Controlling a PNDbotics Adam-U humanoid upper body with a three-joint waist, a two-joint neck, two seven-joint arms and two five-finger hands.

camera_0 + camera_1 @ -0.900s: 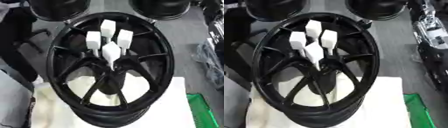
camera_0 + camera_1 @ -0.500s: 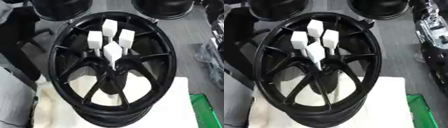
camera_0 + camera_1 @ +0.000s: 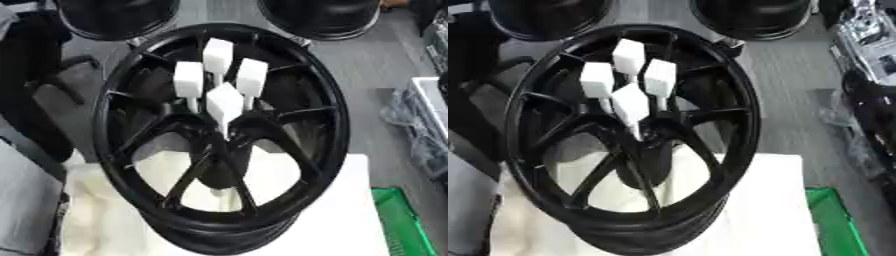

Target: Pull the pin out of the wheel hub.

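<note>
A black spoked wheel [image 3: 219, 145] is lying tilted on a white cloth [image 3: 350, 210] spread over the worktop, its open face turning up toward the camera. Four pins with white block-shaped heads [image 3: 225, 102] are standing out of the hub at the centre, their thin stems running down into the black boss where the spokes meet. Three heads are clustering toward the far side and one is sitting nearest, just above the hub. The left hand is not showing in either eye view and the right hand is still out at the right edge of the right eye view, so nothing is gripping a pin yet and the pulling is still waiting to begin.

The heads are sitting close together, nearly touching, so a hand coming in is likely risking a knock against a neighbouring pin or catching two at once. The wheel is resting at a slant on soft cloth; a sideways tug rather than one along the stem could be shifting or rocking it.

A green crate [image 3: 404, 220] is sitting beside the cloth at the right.
</note>
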